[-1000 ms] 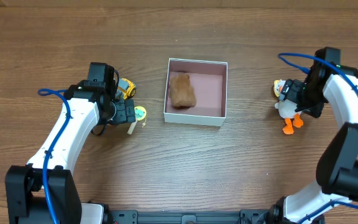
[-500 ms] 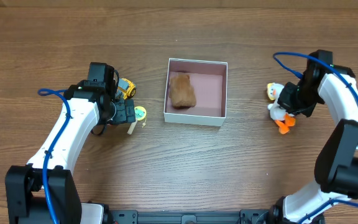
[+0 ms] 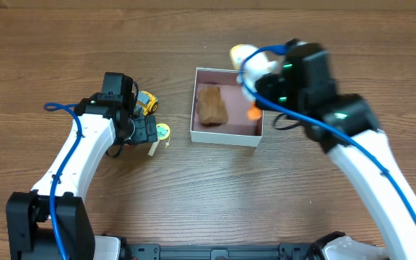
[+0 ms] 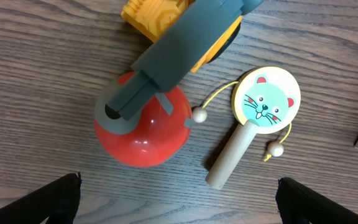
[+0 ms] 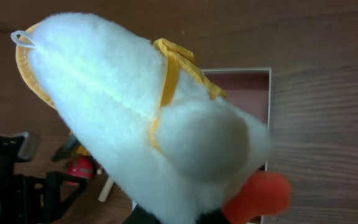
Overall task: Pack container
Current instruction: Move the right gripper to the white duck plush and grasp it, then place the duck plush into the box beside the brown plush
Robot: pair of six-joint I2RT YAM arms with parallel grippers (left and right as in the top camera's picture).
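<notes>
The container (image 3: 251,108) is a white box with a pink inside, at the table's middle, and a brown plush (image 3: 211,105) lies in its left half. My right gripper (image 3: 266,83) is shut on a white plush duck (image 3: 248,62) with an orange foot (image 3: 253,112), hanging over the box's far right corner. In the right wrist view the duck (image 5: 148,118) fills the frame, with the container (image 5: 253,87) behind it. My left gripper (image 4: 179,211) stands open above a red ball (image 4: 143,127), touching nothing.
Left of the box lie a yellow toy vehicle (image 3: 147,102) and a small wooden cat-face drum rattle (image 3: 162,133). In the left wrist view the vehicle (image 4: 185,31) and the rattle (image 4: 263,102) sit close round the ball.
My right arm has lifted the duck off the table at the right and carried it left to above the box's far right corner. The left arm has not moved.
</notes>
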